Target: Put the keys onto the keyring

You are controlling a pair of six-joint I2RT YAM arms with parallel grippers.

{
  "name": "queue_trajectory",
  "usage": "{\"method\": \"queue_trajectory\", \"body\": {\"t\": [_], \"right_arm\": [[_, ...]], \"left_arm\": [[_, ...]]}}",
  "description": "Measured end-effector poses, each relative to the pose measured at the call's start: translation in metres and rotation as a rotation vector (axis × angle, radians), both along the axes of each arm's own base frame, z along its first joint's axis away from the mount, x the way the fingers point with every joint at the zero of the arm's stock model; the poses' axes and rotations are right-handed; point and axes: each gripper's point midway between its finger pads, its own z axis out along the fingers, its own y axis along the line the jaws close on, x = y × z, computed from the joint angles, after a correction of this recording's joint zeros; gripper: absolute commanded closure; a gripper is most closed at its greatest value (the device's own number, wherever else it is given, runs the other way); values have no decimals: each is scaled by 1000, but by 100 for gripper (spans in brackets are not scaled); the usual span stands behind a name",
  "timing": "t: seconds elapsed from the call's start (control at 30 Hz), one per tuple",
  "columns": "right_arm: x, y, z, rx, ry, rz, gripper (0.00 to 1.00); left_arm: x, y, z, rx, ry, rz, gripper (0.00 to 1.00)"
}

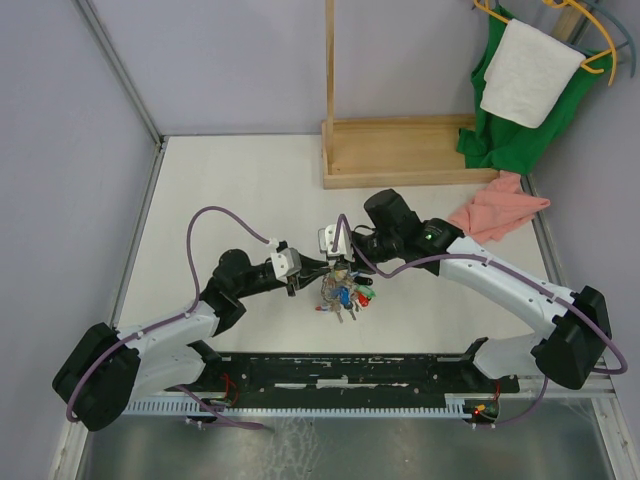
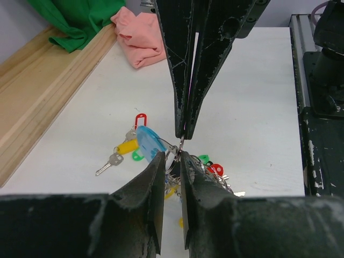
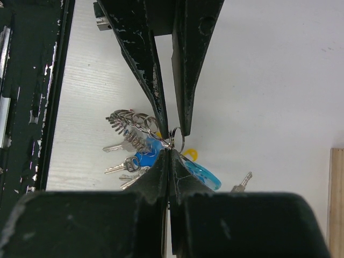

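The keyring point(image 1: 342, 292) hangs as a bunch between both grippers well above the table. Its light-blue band point(image 2: 148, 141) and grey wire carry many small keys point(image 3: 128, 135) with coloured tags. My right gripper point(image 3: 169, 151) is shut on the wire where the band ends. My left gripper point(image 2: 172, 157) faces it, jaws only narrowly apart around a small split ring point(image 3: 178, 137) right at that wire. A yellow-tagged key point(image 2: 123, 148) and a red tag point(image 2: 140, 119) lie on the table under the band; I cannot tell whether they are threaded on.
A wooden stand base point(image 1: 400, 152) sits at the back. A pink cloth point(image 1: 498, 212) lies right of it, with green cloth point(image 1: 500, 135) and a white towel point(image 1: 528, 72) hanging behind. A black rail point(image 1: 350, 372) runs along the near edge.
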Motion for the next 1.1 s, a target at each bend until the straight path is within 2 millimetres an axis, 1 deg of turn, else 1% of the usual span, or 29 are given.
{"method": "queue_trajectory", "body": {"t": [0.1,0.23,0.27,0.37,0.43,0.53,0.63,0.73,0.87,0.97,1.03,1.1], "right_arm": [[0,0,0,2,-2,0,99],[1,0,-1,0,-1,-6,99],[1,0,-1,-1,-1,-7,99],[2,0,-2,-1,2,-13,92],[3,0,-3,4,10,-29,80],[5,0,-2,18,20,-56,71],[8,-4,2,45,30,-106,69],[15,-11,8,73,36,-186,64],[33,-20,19,115,24,-342,58],[47,-29,21,135,19,-475,52],[57,-37,20,145,18,-572,47],[66,-46,18,153,22,-667,38]], "left_arm": [[0,0,1,-5,4,-1,87],[-1,-2,-2,-5,17,-10,97],[-1,-2,-2,-4,19,-11,97],[0,-2,-3,-3,21,-10,97],[1,-2,-4,-1,23,-1,97],[7,1,-5,-2,36,37,97],[14,5,-8,6,49,92,97],[21,11,-11,19,65,148,97],[30,21,-15,36,90,234,97],[37,32,-13,35,99,315,97],[42,39,-10,27,101,369,97],[48,48,-7,14,112,432,97]]}}
